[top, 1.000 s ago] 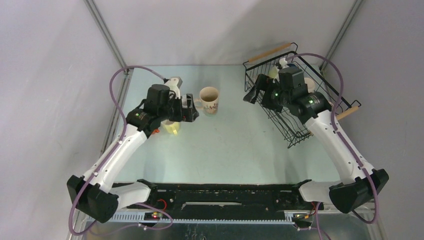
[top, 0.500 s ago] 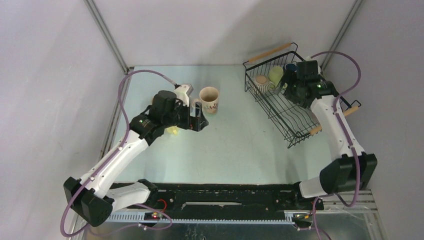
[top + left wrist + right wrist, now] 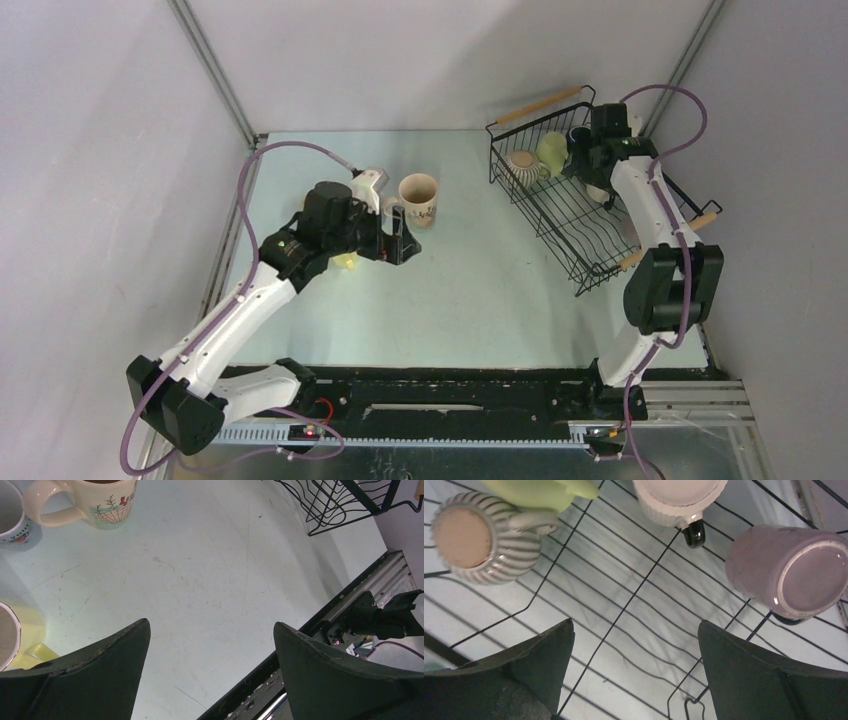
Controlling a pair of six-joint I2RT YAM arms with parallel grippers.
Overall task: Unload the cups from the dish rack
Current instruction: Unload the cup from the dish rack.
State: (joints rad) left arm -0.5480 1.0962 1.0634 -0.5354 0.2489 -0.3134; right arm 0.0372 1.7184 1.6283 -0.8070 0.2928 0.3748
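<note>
Black wire fills the right wrist view: the right gripper (image 3: 634, 630) hangs inside the dish rack (image 3: 624, 610), its jaws spread wide and holding nothing. Around it we count five cups in the rack. The ribbed beige cup (image 3: 474, 542) is bottom-up at the left, with the yellow-green cup (image 3: 539, 492) just beside it. A pale-bottomed cup with a dark handle (image 3: 679, 497) sits at the top, and the mauve mug (image 3: 791, 570) lies tilted at the right with its base towards us.

Out on the table (image 3: 480, 280) stand the floral mug (image 3: 100, 502), a white printed mug (image 3: 12, 520) and a pale yellow cup (image 3: 20, 640). The left gripper (image 3: 210, 630) hovers near them, also spread and empty.

We judge the step in hand to be choosing and grasping the next cup. No cup sits between the fingers yet, so we should shift sideways first. The mauve mug looks like the easiest to reach.

To do it well:
- straddle the mug's body across its width, not its handle;
- keep the fingertips off the wires, which could snag;
- close only once the wall is well inside the jaws;
- lift straight up over the rack's rim before swinging towards the table.
</note>
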